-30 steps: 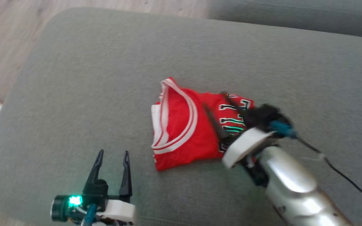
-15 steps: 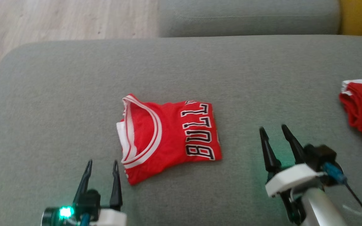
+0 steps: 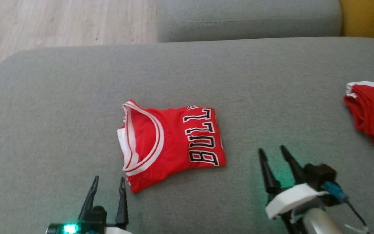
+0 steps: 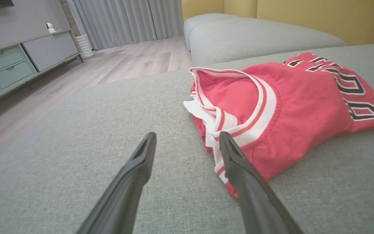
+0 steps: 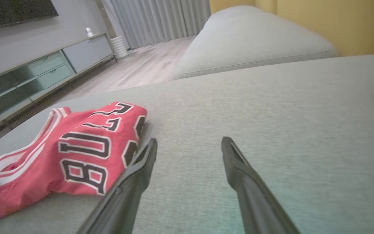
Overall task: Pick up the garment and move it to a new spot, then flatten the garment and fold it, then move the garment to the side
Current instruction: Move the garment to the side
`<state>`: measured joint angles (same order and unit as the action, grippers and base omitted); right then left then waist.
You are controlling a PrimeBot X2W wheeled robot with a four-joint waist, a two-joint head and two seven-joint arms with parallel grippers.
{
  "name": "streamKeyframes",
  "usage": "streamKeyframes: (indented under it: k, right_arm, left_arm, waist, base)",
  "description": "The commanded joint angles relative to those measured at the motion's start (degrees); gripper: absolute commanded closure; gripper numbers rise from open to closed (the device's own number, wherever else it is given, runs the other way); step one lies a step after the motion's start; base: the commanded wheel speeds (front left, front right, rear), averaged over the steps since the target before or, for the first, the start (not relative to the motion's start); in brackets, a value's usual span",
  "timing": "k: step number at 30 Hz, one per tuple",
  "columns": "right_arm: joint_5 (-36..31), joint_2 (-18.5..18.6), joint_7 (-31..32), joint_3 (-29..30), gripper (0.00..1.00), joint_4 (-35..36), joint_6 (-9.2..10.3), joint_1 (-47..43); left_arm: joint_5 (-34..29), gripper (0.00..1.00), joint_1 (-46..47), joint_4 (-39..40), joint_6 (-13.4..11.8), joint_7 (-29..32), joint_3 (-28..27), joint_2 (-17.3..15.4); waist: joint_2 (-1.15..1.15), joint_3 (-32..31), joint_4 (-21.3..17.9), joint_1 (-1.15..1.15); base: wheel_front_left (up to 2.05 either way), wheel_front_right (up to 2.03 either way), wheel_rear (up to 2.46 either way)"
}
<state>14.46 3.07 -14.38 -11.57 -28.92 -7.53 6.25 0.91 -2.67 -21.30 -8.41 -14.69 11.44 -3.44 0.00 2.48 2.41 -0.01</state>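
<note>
Right gripper (image 3: 272,149) pulled off garment (image 3: 174,139), fingers (image 3: 267,175) wide, empty

A grey sofa (image 3: 60,113) bears a bunched red cloth (image 3: 373,113), wooden floor (image 3: 60,19) beyond.

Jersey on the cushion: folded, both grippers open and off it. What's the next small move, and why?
Probably ease the right gripper left onto the lettered edge of the jersey and close, ready to carry it aside. It lies folded and untouched on the grey cushion. The left gripper is open and closest to it; the right gripper is open and just right of the lettered edge.
</note>
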Motion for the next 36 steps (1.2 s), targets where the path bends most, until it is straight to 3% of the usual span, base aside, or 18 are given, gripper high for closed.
streamKeyframes:
  k: [1,8,17,18,19,26,36]
  right_arm:
    - [0.68,-0.19,-0.62,-3.09,0.00,0.79,0.04,3.80]
    - [3.71,-0.19,-0.62,-8.90,0.00,-5.06,0.04,12.89]
    - [3.56,-0.19,-0.62,-8.68,0.01,-21.82,0.04,18.50]
    - [3.91,-0.19,-0.62,-8.81,0.36,-22.65,0.04,18.77]
    - [4.21,-0.19,-0.62,-8.83,1.00,-23.14,0.04,19.00]
    - [4.87,-0.19,-0.62,-6.66,1.00,-20.83,0.04,19.74]
    - [5.11,-0.19,-0.62,-3.74,1.00,-13.93,0.04,17.01]
  left_arm:
    - [-0.62,0.00,2.77,1.81,0.37,-0.31,-0.89,-0.52]
    - [-0.34,0.00,5.10,1.46,1.56,-0.31,1.94,-0.07]
    - [0.28,0.00,5.73,0.84,1.71,-0.31,3.23,0.22]
    - [0.35,0.00,5.79,0.89,1.64,-0.31,3.18,0.23]
    - [0.41,0.00,5.81,0.93,1.59,-0.31,3.12,0.25]
    - [0.52,0.00,6.10,1.35,1.51,-0.31,2.80,0.31]
    - [-0.18,0.00,8.73,2.36,2.28,-0.31,2.63,0.03]
  waist:
    - [0.00,1.22,1.40,0.01]
    - [0.00,4.79,7.43,0.01]
    - [0.00,6.74,13.09,0.01]
    - [0.00,6.87,13.17,0.01]
    - [0.00,6.93,13.16,0.01]
    - [0.00,6.65,10.25,0.01]
    - [0.00,5.85,-9.45,0.01]
  base:
    - [0.00,0.00,0.00]
    - [0.00,0.00,0.00]
    - [0.00,0.00,0.00]
    - [0.00,0.00,0.00]
    - [0.00,0.00,0.00]
    - [0.00,0.00,0.00]
    - [0.00,0.00,0.00]
